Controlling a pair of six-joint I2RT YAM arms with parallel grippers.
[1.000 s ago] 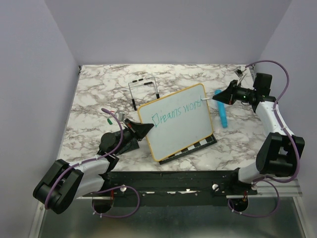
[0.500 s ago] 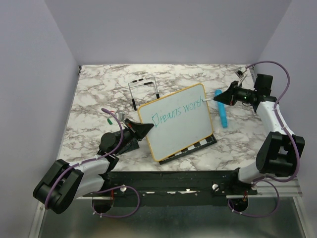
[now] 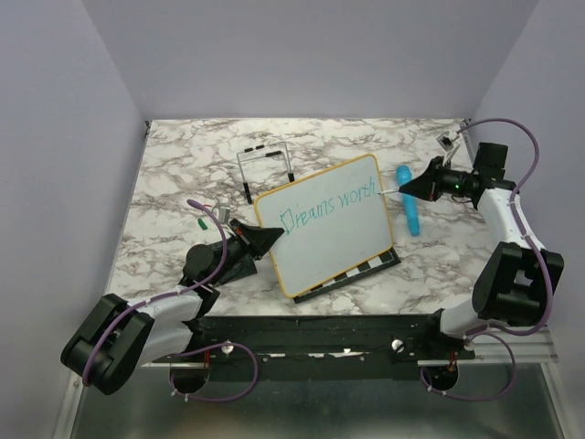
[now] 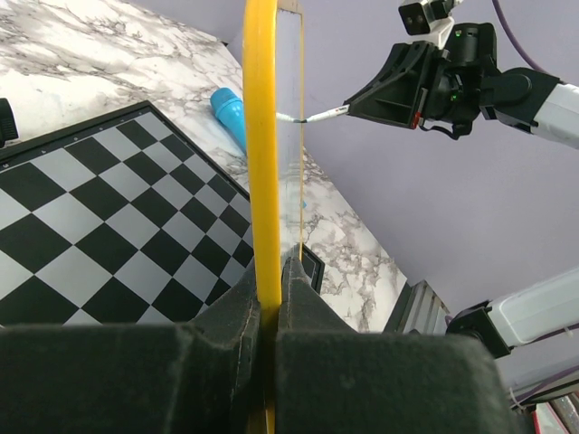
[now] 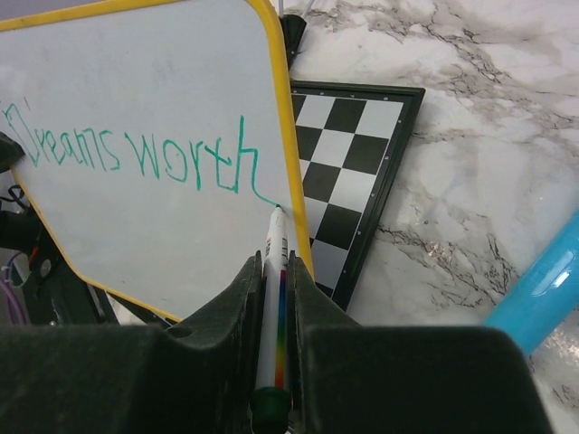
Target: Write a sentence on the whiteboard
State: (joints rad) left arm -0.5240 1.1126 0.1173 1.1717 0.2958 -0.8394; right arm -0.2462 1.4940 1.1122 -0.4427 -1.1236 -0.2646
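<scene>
The whiteboard (image 3: 329,240) with a yellow frame stands tilted on edge over the chessboard (image 3: 367,266). My left gripper (image 3: 267,236) is shut on its left edge, and the left wrist view shows the frame (image 4: 261,136) pinched between the jaws (image 4: 269,287). The sentence (image 3: 331,202) reads "Dreams worth" in teal (image 5: 136,152). My right gripper (image 3: 409,189) is shut on a white marker (image 5: 274,298) with a rainbow stripe. The marker's tip (image 5: 278,211) touches the board at the end of the h's tail, just inside the right frame.
A light blue cylinder (image 3: 408,208) lies on the marble table right of the board, under my right arm. A black wire stand (image 3: 266,165) stands behind the board. A small green cap (image 3: 201,222) lies at the left. The chessboard (image 5: 355,172) pokes out below the whiteboard.
The right gripper has drawn the marker rightward, finishing the "h" of "worth" with a tail toward the frame. The left gripper and the board have not moved.
</scene>
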